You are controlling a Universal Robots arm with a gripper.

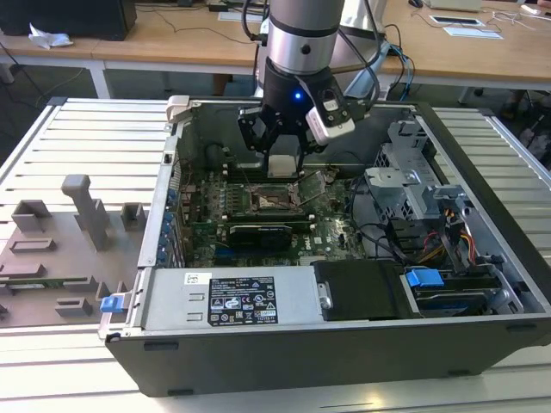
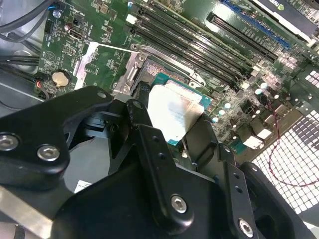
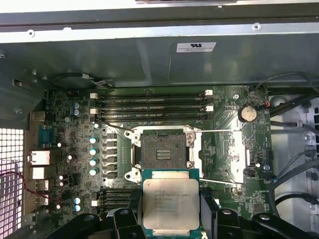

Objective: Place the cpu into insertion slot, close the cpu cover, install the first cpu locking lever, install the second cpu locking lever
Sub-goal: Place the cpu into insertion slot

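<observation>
Gripper (image 1: 281, 157) pinching the cpu (image 3: 171, 204) by opposite edges, chip hovering flat above the board, just beside the bare insertion slot (image 3: 162, 152), not yet seated, cpu cover (image 2: 84, 60) lying swung open alongside.

— What's the arm (image 1: 301, 39) like?
— A silver-grey cylinder above a black wrist section, with a small blue light (image 1: 298, 95) glowing on it and a white-and-black camera block (image 1: 332, 117) at the side.
— And the tool (image 1: 282, 163)?
— Matte black linked bars, silver screws (image 2: 178, 203) at the joints in the second wrist view.
</observation>
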